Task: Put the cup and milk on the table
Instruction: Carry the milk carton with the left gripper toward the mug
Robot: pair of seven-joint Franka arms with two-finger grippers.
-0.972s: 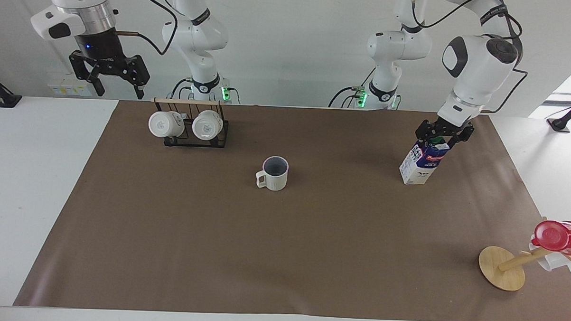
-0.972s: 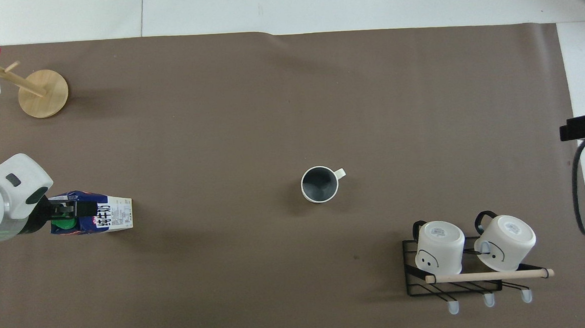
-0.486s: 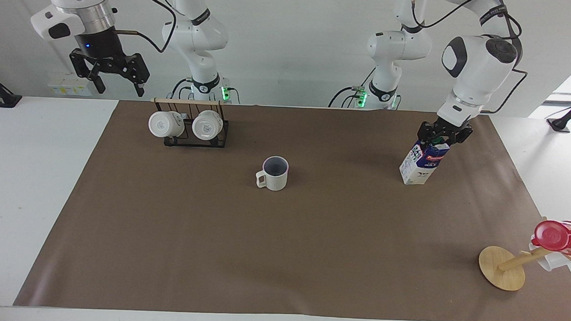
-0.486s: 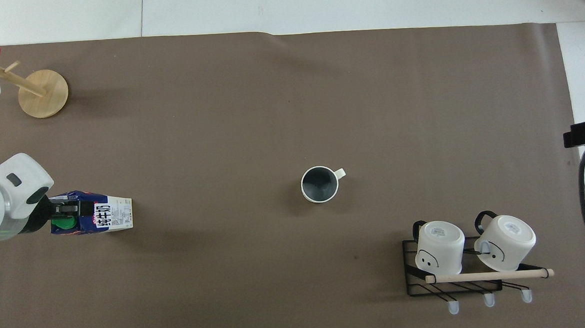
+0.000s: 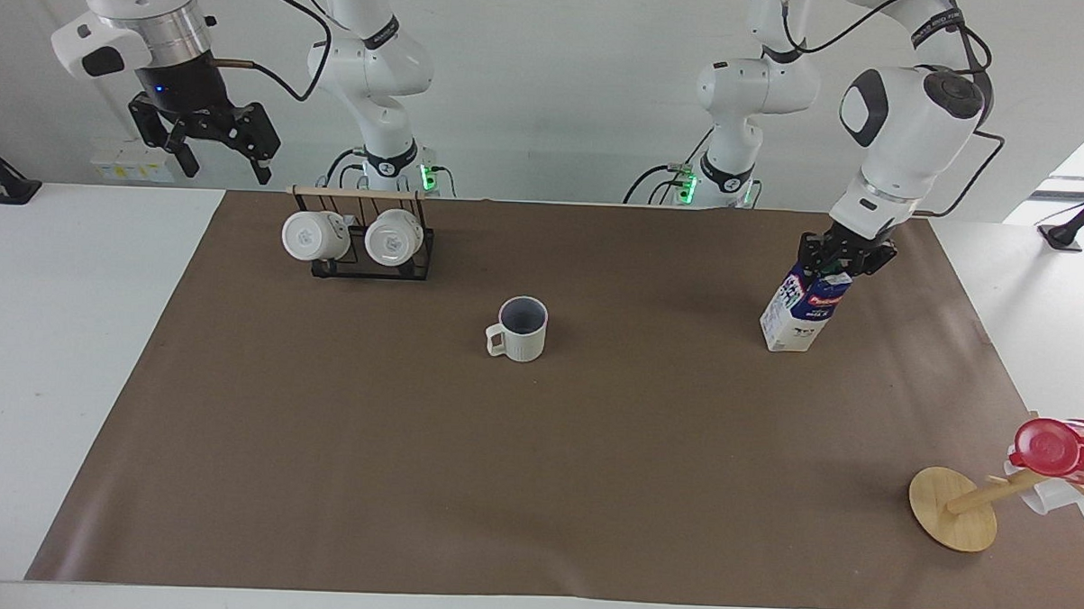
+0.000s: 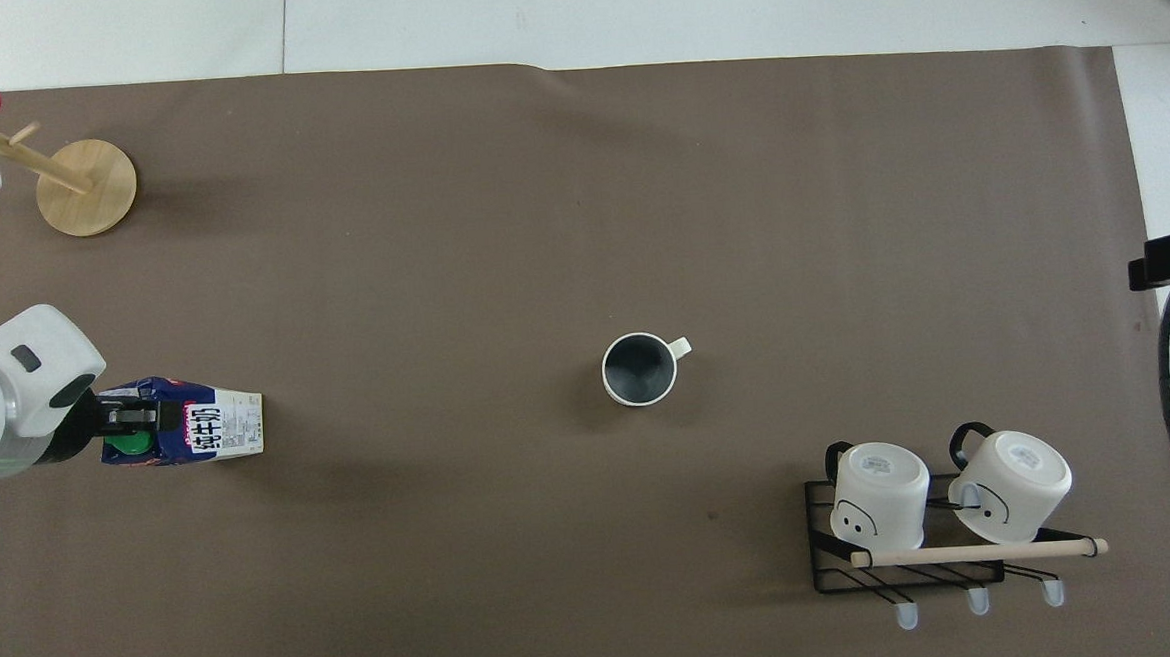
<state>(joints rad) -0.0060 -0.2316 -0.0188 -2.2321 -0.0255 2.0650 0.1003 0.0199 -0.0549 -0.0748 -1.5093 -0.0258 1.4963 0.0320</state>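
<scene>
The cup (image 5: 521, 329) is a cream ribbed mug that stands upright on the table's brown sheet (image 5: 536, 485), near the middle; it also shows in the overhead view (image 6: 639, 369). The milk (image 5: 799, 312) stands on the sheet toward the left arm's end, leaning a little. My left gripper (image 5: 839, 261) is shut on the carton's gable top. In the overhead view the milk (image 6: 212, 431) shows with the left gripper (image 6: 127, 421) at its green cap. My right gripper (image 5: 224, 160) is open and empty, up in the air over the table's edge beside the mug rack.
A black wire rack (image 5: 364, 244) with two glossy white mugs stands near the robots toward the right arm's end. A wooden mug tree (image 5: 954, 508) carrying a red plastic cup (image 5: 1055, 449) stands at the left arm's end, farther from the robots.
The left gripper has shifted slightly with the milk, which stands a little more upright. The right gripper has shifted a little sideways. The cup has not moved.
</scene>
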